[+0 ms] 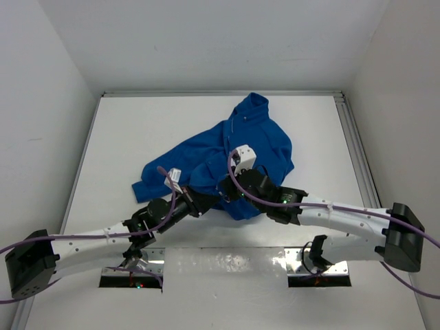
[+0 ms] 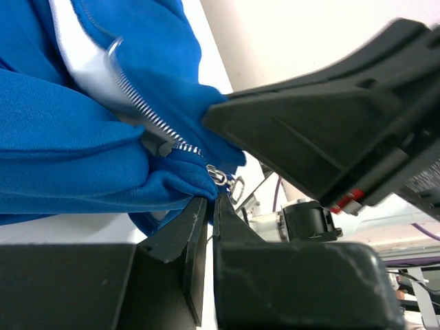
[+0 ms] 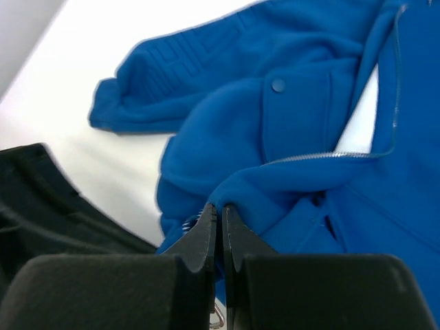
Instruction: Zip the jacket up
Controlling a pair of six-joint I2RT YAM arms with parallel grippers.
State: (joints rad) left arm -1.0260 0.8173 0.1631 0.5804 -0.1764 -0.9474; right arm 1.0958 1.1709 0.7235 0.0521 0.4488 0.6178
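The royal-blue fleece jacket lies crumpled mid-table, collar toward the far side and front open. My left gripper and right gripper meet at its near hem. In the left wrist view the left gripper is shut on the jacket's hem, just below the silver zipper slider and the zipper teeth. In the right wrist view the right gripper is shut on a fold of the jacket below the open zipper line. A snap pocket shows.
The white table is walled on three sides, with a metal rail along its right edge. The right gripper's black body fills the left wrist view's right side. The left arm is dark at the right wrist view's left.
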